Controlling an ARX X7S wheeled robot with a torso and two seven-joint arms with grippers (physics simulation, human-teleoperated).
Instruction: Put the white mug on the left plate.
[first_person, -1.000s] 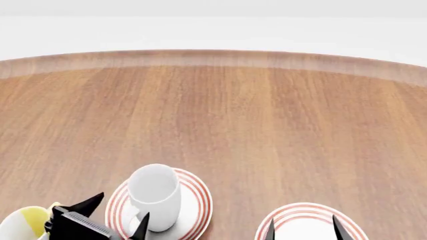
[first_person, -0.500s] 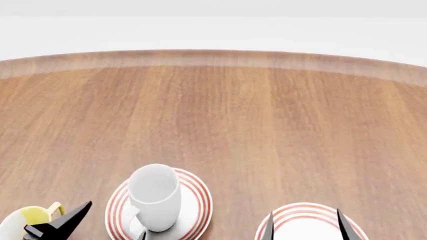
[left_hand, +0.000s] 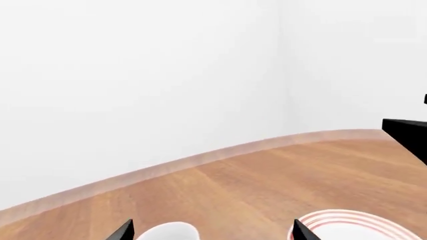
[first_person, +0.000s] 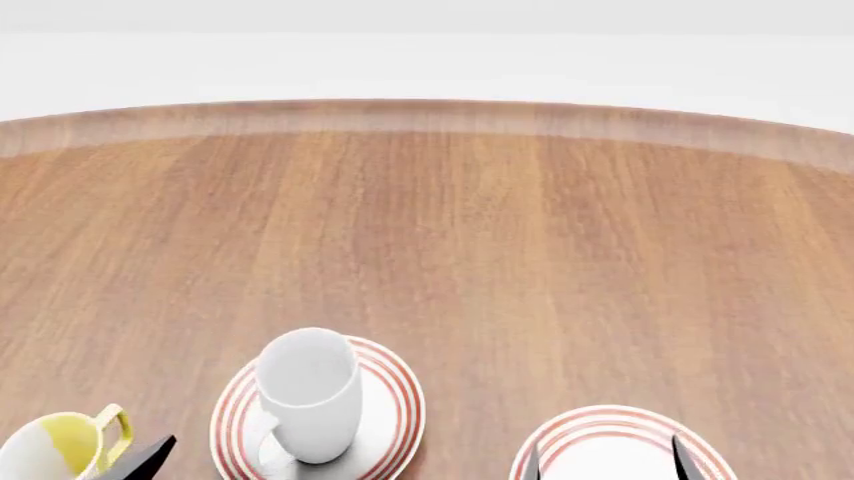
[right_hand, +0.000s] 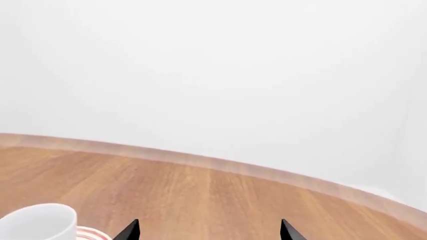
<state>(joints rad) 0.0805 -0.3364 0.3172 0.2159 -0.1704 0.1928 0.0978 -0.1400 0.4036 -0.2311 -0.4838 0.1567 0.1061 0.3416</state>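
The white mug (first_person: 308, 395) stands upright on the left plate (first_person: 394, 400), a white plate with thin red rings. Nothing holds the mug. Of my left gripper only one black fingertip (first_person: 150, 452) shows at the head view's lower edge, left of the plate and apart from the mug. In the left wrist view my left gripper (left_hand: 212, 232) is open and empty, with a white mug rim (left_hand: 167, 233) low between its tips. My right gripper (first_person: 607, 462) is open and empty over the right plate (first_person: 607, 425). In the right wrist view my right gripper (right_hand: 210, 231) is open; the white mug (right_hand: 40, 221) shows beside it.
A white-and-yellow mug (first_person: 54, 445) with a yellow handle stands left of the left plate, close to my left fingertip. The round wooden table (first_person: 534, 250) stretches away to its far edge. A red-ringed plate (left_hand: 353, 225) and a black arm part (left_hand: 407, 135) show in the left wrist view.
My left gripper has drawn back down and to the left, away from the mug, almost out of the head view. The mug stays on the left plate. The right gripper has sunk slightly.
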